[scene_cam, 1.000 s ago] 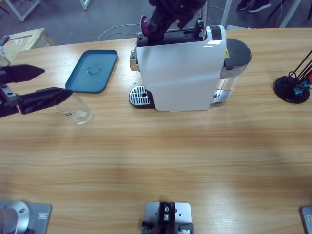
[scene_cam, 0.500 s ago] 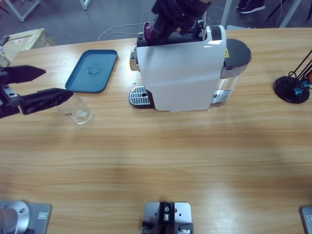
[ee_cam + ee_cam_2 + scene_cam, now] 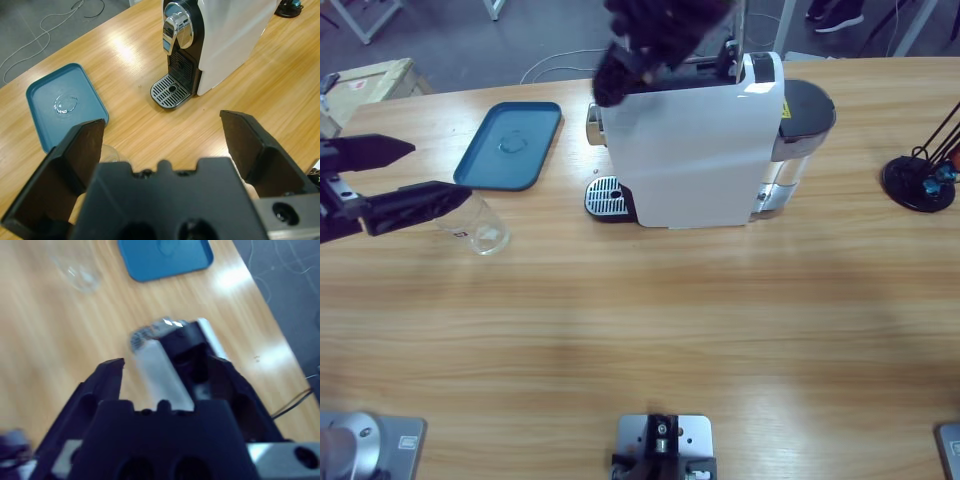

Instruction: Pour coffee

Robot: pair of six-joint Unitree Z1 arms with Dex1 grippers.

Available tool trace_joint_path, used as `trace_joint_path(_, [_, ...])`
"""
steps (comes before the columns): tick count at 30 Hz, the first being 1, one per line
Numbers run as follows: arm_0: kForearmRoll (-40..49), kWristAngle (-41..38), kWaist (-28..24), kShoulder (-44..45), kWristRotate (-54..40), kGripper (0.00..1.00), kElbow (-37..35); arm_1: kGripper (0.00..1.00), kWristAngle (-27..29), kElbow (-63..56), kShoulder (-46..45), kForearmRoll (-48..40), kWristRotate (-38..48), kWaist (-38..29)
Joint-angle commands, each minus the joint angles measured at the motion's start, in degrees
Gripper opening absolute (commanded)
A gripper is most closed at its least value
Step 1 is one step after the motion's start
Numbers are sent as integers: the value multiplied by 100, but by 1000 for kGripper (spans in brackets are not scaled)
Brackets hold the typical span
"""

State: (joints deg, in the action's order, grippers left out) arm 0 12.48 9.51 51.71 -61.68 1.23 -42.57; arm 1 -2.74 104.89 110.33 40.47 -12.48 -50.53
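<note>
No coffee shows in any view. The white coffee machine (image 3: 685,150) stands at the table's back middle, its spout over a metal drip grate (image 3: 604,196). My right gripper (image 3: 620,65) hovers blurred over the machine's top left; in the right wrist view it (image 3: 167,370) is open, with the machine's top (image 3: 165,365) between its jaws. An empty clear glass (image 3: 483,228) stands at the left. My left gripper (image 3: 440,168) is open beside it, one jaw over its rim. In the left wrist view the glass (image 3: 111,154) peeks out by the left jaw of the gripper (image 3: 162,122).
A blue tray (image 3: 510,145) with a wet patch lies behind the glass. A black wire capsule rack sits at the far right. Bare wooden table (image 3: 650,320) stretches in front of the machine.
My right gripper has swung left and down over the machine's top. The purple capsule seen at its jaws before no longer shows. The left arm and glass have not moved.
</note>
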Motion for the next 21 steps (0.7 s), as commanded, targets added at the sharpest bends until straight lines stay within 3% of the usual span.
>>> trace_joint_path(1, [20, -37, 3, -67, 0, 991, 170, 0, 1226, -1148, -1130, -148, 2236, -920])
trace_joint_path(4, [27, -58, 4, 23, 0, 991, 156, 0, 2156, -2368, -1935, -854, 3461, -918])
trace_joint_path(7, [27, -64, 4, 134, 1, 991, 177, 0, 2714, -3266, -2520, -1415, 4206, -675])
trace_joint_path(15, [27, -99, 6, 97, 15, 991, 79, 0, 2685, -3498, -2142, -2744, 4794, 397])
trace_joint_path(21, [76, -107, 6, 179, 17, 991, 65, 0, 2357, -3358, -1251, -3398, 4931, 527])
